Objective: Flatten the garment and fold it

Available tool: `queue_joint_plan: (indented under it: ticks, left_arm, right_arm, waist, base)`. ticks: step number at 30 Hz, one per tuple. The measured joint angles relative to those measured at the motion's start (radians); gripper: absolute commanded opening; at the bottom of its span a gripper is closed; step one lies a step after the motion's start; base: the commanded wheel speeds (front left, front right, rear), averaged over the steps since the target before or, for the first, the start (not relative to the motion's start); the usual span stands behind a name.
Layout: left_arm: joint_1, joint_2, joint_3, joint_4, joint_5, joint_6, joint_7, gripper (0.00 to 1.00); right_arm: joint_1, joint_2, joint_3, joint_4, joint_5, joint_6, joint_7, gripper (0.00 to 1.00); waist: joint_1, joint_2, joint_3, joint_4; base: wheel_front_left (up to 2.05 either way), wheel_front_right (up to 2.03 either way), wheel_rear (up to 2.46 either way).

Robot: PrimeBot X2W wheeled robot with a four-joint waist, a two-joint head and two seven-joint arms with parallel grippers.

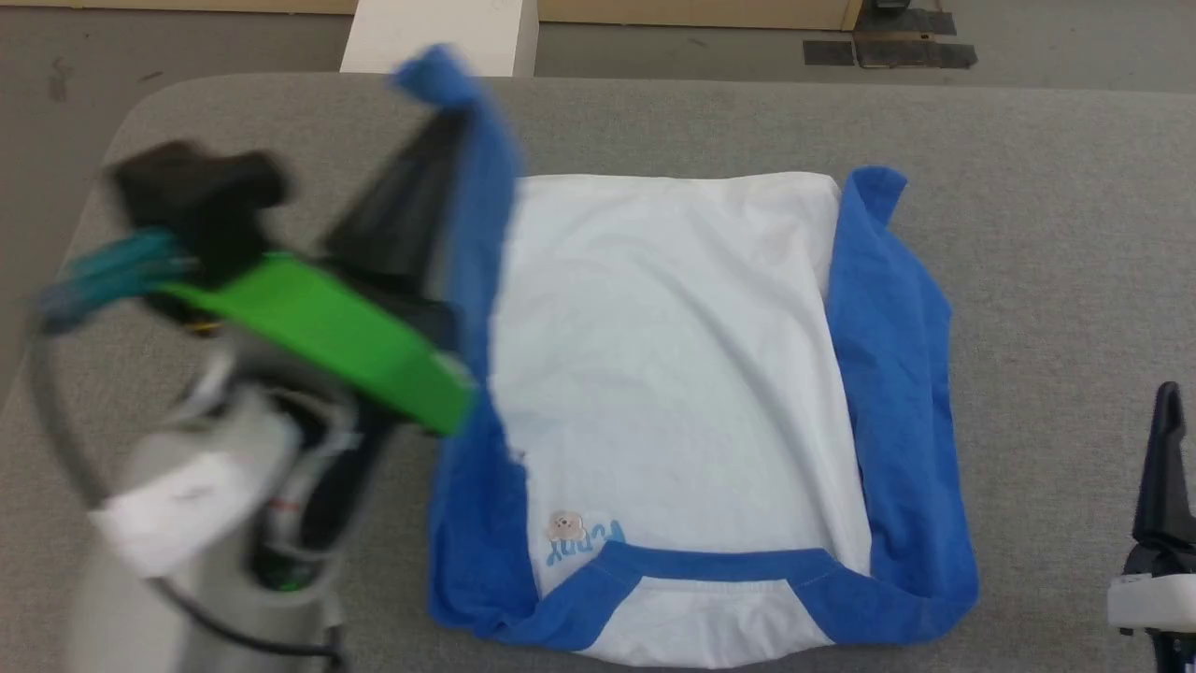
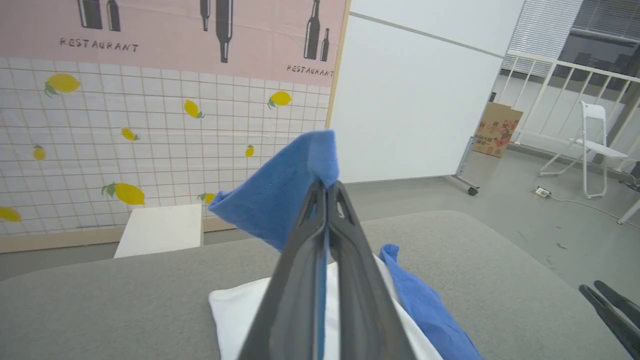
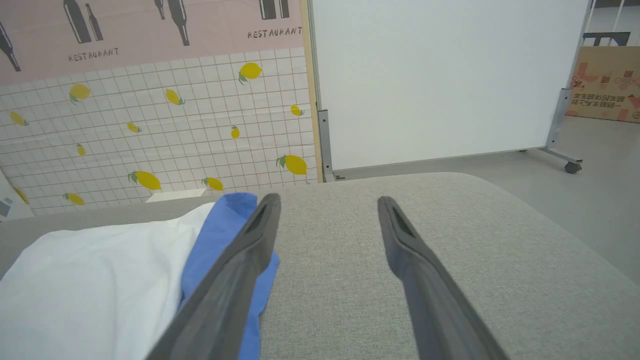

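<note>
The garment (image 1: 673, 374), a white T-shirt with blue sleeves and neckband, lies on the grey table (image 1: 1046, 234) with its neckband toward me. Its right sleeve (image 1: 888, 355) lies folded along the body's right side. My left gripper (image 1: 448, 140) is shut on the end of the left blue sleeve (image 2: 285, 190) and holds it lifted above the table at the garment's left side; the arm is blurred. At the lower right, beside the garment and apart from it, my right gripper (image 3: 327, 200) stands open with nothing between its fingers, well above bare table.
A white block (image 1: 439, 33) stands beyond the table's far edge. Behind it are a tiled lemon-print wall (image 2: 125, 125) and a white panel on wheels (image 3: 440, 75). A white folding chair (image 2: 595, 145) and a cardboard box (image 2: 497, 129) stand on the floor to the right.
</note>
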Motion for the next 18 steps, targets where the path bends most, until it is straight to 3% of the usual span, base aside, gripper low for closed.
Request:
queue_joint_plan:
  ticks: [3, 10, 18]
  left_arm:
    - [-0.069, -0.081, -0.124, 0.042, 0.065, 0.0, -0.002, 0.0]
    - [-0.092, -0.214, -0.336, 0.237, 0.165, -0.002, -0.081, 0.0]
    - [-0.059, -0.256, -0.546, 0.466, 0.187, -0.003, -0.185, 0.0]
  right_arm:
    - [-0.001, 0.0, -0.026, -0.009, 0.001, 0.0, 0.0, 1.0]
    - [-0.022, 0.0, -0.067, -0.03, 0.004, 0.0, 0.001, 1.0]
    - [-0.022, 0.0, -0.073, -0.029, 0.015, 0.0, 0.002, 1.0]
  waist:
    - [0.0, 0.0, 0.007, -0.005]
    - [0.0, 0.0001, 0.034, -0.025]
    - [0.0, 0.0, 0.073, -0.046]
  base:
    - [0.0, 0.0, 0.0]
    - [0.0, 0.0, 0.0]
    - [0.0, 0.0, 0.0]
